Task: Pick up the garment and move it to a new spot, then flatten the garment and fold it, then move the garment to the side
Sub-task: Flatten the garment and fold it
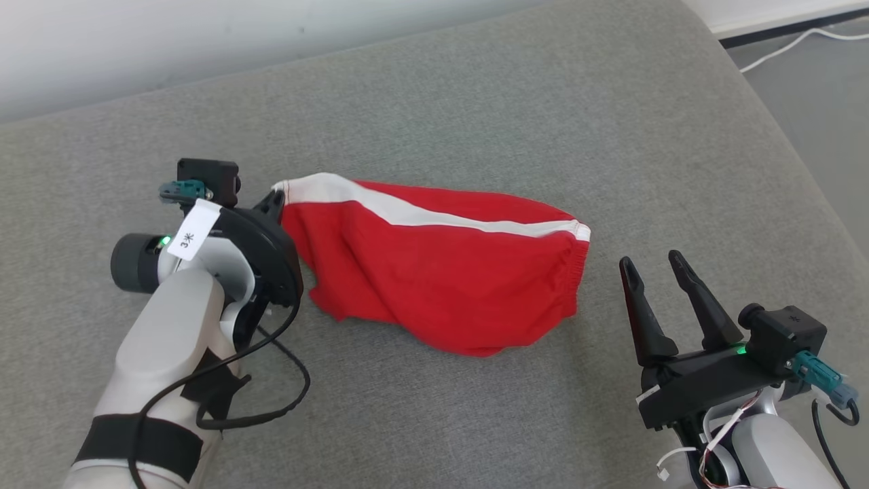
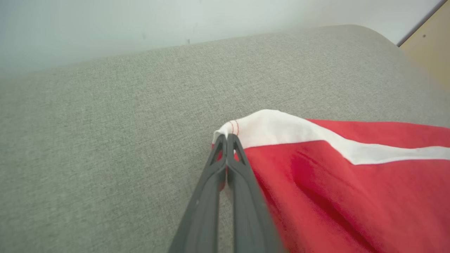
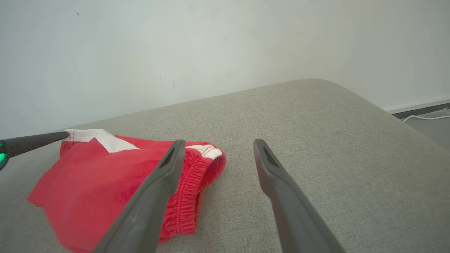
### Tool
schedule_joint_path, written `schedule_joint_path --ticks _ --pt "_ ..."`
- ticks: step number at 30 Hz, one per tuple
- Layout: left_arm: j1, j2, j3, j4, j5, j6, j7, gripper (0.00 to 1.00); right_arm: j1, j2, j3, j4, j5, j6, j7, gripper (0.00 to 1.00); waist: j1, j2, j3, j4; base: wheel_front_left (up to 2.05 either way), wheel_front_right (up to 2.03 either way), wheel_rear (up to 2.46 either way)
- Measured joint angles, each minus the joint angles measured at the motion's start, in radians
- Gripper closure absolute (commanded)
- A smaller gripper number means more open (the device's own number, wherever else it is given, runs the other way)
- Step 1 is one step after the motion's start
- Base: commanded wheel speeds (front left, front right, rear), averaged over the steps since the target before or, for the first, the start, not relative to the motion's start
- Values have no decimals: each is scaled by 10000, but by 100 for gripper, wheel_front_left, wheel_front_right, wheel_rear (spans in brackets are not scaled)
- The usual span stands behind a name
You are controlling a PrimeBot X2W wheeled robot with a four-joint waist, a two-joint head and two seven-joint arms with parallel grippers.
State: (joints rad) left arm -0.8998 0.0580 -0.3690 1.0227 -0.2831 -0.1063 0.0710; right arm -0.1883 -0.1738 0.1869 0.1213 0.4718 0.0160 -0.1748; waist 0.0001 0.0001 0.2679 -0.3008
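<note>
The garment is a pair of red shorts with a white side stripe, lying on the grey cushion. My left gripper is shut on the garment's white-striped corner, at its left end in the head view. In the right wrist view that corner sits against the left gripper's dark fingertips. My right gripper stands open just right of the garment's elastic waistband, apart from it, with nothing between its fingers.
The grey cushion ends at a rounded edge on the right. Beyond it lies grey floor with a white cable. A pale wall runs behind the cushion. A tan panel shows at the far right of the left wrist view.
</note>
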Motion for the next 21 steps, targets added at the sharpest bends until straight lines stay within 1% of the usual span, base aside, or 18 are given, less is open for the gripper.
schedule_joint_path --ticks 2,7,13,17,21 --pt "-94 -46 4 23 -2 -2 -222 100 29 -40 -12 2 0 -69 21 0 -1 0 -43 85 0 0 0" --pt "60 -148 -58 35 -19 -10 -878 100 172 -61 0 88 2 -73 86 0 -1 0 -231 347 0 0 0" --pt "1180 -167 -334 -165 15 -84 -1720 100 185 -111 -54 305 6 -73 92 0 -2 0 -562 771 0 0 0" --pt "1879 -169 -443 -548 27 -84 -2197 100 427 -123 -119 420 38 -73 123 0 -3 -1 -801 1139 0 0 0" --pt "2490 -174 -552 -953 92 12 -2529 100 666 -125 -117 589 67 -75 169 0 -3 -1 -1035 1579 0 0 0"
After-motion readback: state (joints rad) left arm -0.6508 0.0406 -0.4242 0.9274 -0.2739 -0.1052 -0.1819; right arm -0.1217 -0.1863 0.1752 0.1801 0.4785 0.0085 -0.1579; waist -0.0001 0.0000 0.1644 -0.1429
